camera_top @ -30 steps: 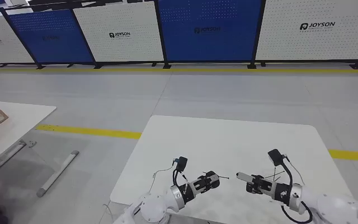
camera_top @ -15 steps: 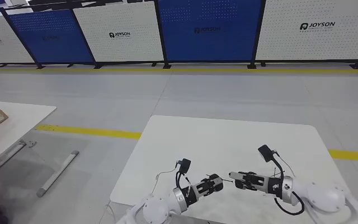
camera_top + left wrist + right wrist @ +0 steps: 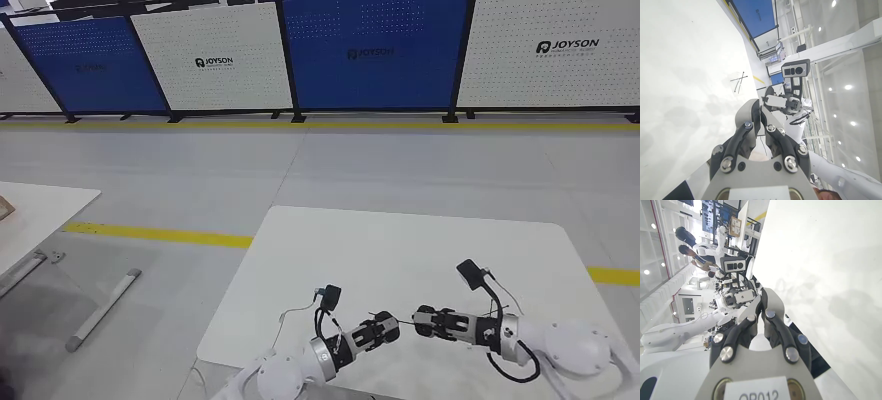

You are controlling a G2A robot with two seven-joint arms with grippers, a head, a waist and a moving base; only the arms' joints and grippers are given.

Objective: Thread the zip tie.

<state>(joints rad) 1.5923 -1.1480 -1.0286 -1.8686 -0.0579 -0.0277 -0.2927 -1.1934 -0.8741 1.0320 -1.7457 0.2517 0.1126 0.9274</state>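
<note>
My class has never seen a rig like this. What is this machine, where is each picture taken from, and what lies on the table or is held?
It is a two-armed robot at a white table. One picture looks down from above its arms; the other two come from a camera on each wrist. The left claw and right claw nearly meet, both shut. The left claw pinches a thin black zip tie pointing toward the right claw. A few spare zip ties lie crossed on the table.
</note>
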